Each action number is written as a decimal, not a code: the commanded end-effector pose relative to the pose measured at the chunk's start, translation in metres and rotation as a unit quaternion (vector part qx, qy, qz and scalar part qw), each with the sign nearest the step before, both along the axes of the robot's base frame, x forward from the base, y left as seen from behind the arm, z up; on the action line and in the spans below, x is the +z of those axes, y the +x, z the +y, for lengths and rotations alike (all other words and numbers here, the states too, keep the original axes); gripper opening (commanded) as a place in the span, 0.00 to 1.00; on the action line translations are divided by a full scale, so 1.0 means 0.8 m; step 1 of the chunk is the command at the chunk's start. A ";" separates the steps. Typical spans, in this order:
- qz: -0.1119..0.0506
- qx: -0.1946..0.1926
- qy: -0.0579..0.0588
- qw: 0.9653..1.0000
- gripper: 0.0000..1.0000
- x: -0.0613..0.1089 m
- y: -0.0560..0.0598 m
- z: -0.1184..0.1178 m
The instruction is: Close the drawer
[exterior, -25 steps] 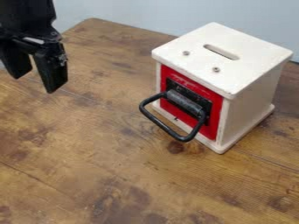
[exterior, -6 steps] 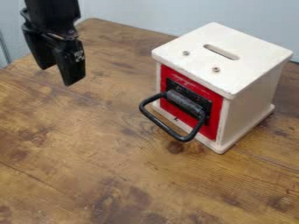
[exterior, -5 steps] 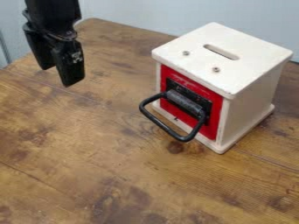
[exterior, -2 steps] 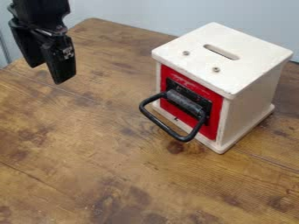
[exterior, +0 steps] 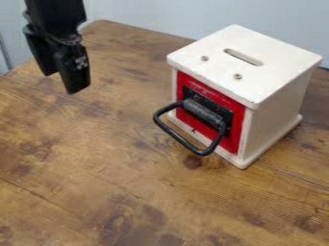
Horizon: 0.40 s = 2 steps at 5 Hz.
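A cream wooden box (exterior: 244, 82) stands at the right of the table. Its red drawer (exterior: 206, 104) sits flush in the front face. The drawer's black loop handle (exterior: 183, 132) sticks out forward above the tabletop. My black gripper (exterior: 61, 75) hangs at the upper left, pointing straight down above the wood. It is well to the left of the drawer and apart from it. Its fingers (exterior: 77, 75) stand open with nothing between them.
The wooden tabletop (exterior: 115, 183) runs across the whole view. Its far edge (exterior: 141, 26) lies just behind the gripper and the box, with a pale wall beyond.
Since five seconds ago the gripper has shifted a little to the right and up in the picture. Over the last second it has barely moved. The drawer and handle stand as before.
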<state>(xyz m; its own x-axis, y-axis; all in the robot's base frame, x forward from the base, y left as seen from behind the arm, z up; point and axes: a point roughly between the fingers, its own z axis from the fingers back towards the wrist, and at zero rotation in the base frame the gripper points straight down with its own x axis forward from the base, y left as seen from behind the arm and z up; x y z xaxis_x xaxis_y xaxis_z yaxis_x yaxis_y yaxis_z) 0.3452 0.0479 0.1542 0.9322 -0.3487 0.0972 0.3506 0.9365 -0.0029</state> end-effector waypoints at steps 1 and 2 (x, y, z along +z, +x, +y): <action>-0.032 -0.009 0.007 0.999 1.00 0.031 0.013 -0.003; -0.032 -0.008 0.007 0.999 1.00 0.033 -0.003 -0.007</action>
